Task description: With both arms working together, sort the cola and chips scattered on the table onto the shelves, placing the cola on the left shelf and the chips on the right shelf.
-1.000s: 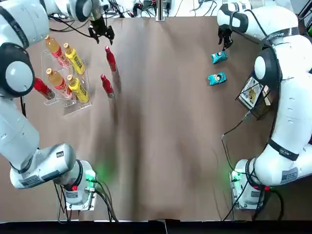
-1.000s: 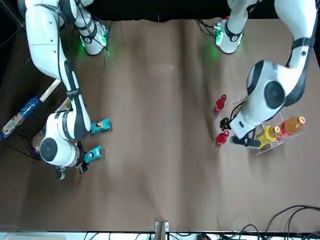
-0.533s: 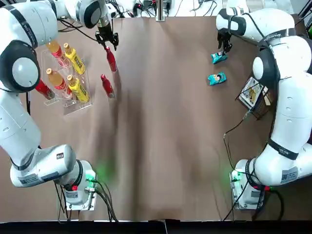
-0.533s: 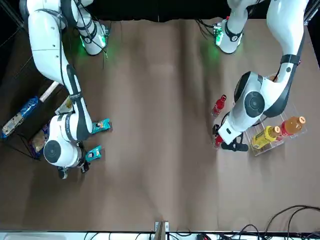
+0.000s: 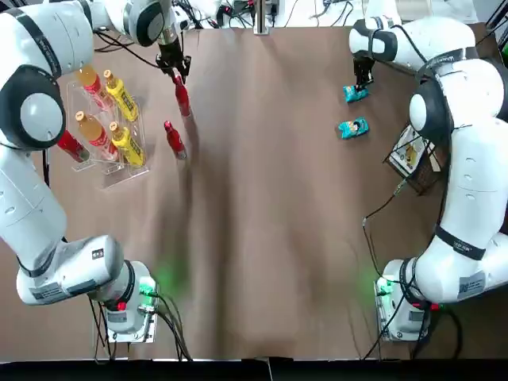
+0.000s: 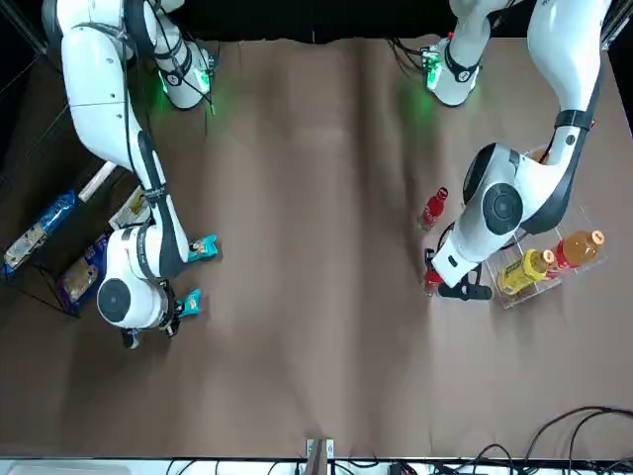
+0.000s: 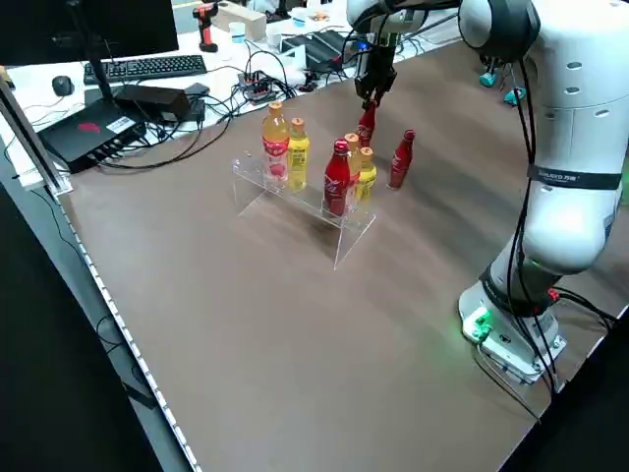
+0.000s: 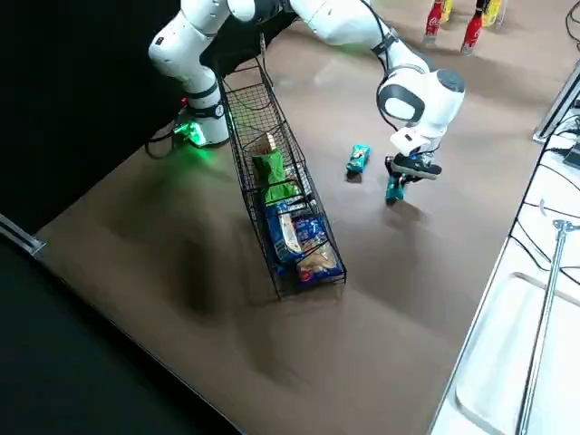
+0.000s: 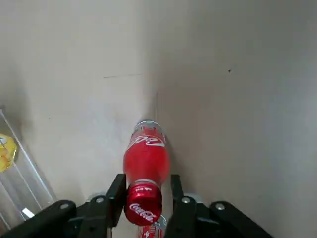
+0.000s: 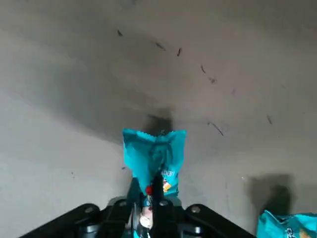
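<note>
My left gripper (image 9: 147,191) is closing on the cap of an upright red cola bottle (image 5: 182,97) at the far left of the table. A second cola (image 5: 174,139) stands near it, and a third (image 7: 337,177) sits on the clear acrylic left shelf (image 5: 107,171). My right gripper (image 10: 146,198) is closing on one teal chips packet (image 10: 154,156), close to the tabletop at the far right. The other teal packet (image 5: 353,127) lies flat beside it. A green packet (image 8: 272,172) is inside the black wire right shelf (image 8: 270,100).
Orange and yellow drink bottles (image 5: 119,95) fill the acrylic shelf. Larger blue and white bags (image 8: 294,231) lie low in the wire rack. Cables and a keyboard (image 7: 142,67) sit beyond the table's far edge. Brown tabletop (image 5: 262,222) spreads between the arms.
The left gripper came from behind the far cola down over its cap and is closing on it. The right gripper dropped onto the far teal packet and is closing on it.
</note>
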You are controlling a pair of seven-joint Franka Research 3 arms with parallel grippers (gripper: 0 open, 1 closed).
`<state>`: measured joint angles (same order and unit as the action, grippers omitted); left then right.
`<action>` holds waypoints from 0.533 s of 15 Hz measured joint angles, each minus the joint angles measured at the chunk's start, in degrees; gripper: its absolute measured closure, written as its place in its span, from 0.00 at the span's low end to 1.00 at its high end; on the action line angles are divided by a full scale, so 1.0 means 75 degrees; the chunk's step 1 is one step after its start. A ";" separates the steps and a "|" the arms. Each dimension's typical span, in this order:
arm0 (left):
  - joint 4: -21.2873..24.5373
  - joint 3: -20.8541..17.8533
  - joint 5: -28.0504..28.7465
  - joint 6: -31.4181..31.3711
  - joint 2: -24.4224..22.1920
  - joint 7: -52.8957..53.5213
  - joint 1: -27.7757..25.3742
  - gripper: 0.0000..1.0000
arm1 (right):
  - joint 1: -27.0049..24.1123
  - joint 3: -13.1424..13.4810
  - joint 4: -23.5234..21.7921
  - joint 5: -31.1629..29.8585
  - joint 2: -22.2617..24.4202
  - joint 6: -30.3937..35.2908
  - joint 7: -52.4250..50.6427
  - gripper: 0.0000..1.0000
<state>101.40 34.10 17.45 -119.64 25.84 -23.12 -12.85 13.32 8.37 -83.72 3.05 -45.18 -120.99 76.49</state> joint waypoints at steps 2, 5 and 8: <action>0.0003 0.0000 0.0001 0.0167 0.0006 0.0000 0.0004 0.57 | -0.0004 0.0048 0.0040 0.0000 0.0019 0.0001 0.0010 0.90; 0.0003 0.0001 0.0030 0.0289 0.0011 0.0000 0.0006 0.68 | -0.0012 0.0151 0.0116 0.0000 0.0139 0.0226 0.0010 0.99; -0.0001 0.0003 0.0030 0.0328 0.0011 0.0000 0.0006 0.68 | -0.0017 0.0405 0.0377 -0.0013 0.0409 0.1337 -0.0437 0.99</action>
<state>101.39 34.12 17.67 -117.18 25.93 -23.13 -12.80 13.18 11.41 -80.90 2.95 -42.11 -110.97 73.22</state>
